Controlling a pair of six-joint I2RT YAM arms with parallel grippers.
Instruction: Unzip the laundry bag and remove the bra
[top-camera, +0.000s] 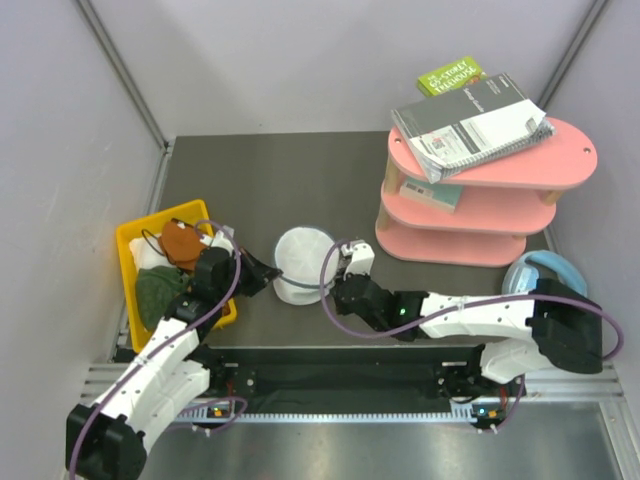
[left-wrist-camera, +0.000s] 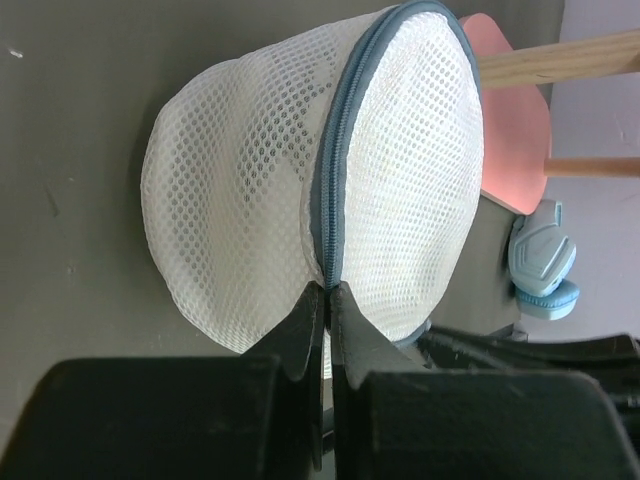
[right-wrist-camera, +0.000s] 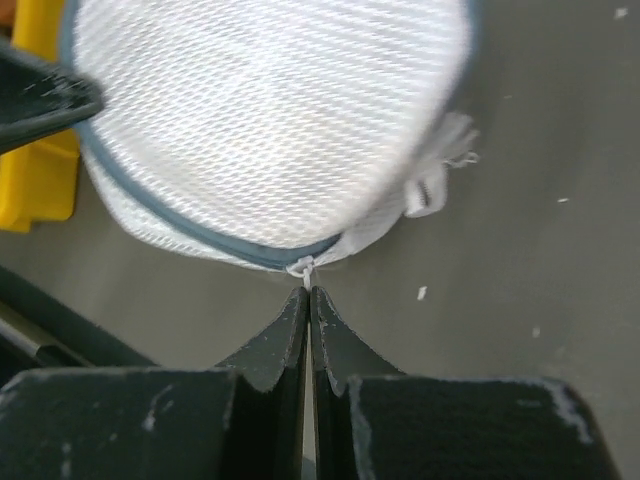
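Note:
The white mesh laundry bag (top-camera: 303, 258) sits on the dark table between my two grippers, with its grey-blue zipper line (left-wrist-camera: 340, 170) closed round the rim. My left gripper (top-camera: 270, 272) is at the bag's left side and is shut on the zipper rim (left-wrist-camera: 328, 292). My right gripper (top-camera: 343, 268) is at the bag's right side. In the right wrist view it (right-wrist-camera: 307, 292) is shut on the small white zipper pull (right-wrist-camera: 304, 268) at the end of the zipper. The bag (right-wrist-camera: 270, 120) fills the upper part of that view. The bra is hidden.
A yellow bin (top-camera: 130, 245) at the left holds a rust-orange cloth (top-camera: 182, 243), a dark green cloth (top-camera: 158, 290) and pale fabric. A pink three-tier shelf (top-camera: 480, 215) with books (top-camera: 470, 120) stands at the back right. Pale blue headphones (top-camera: 545, 270) lie at the right.

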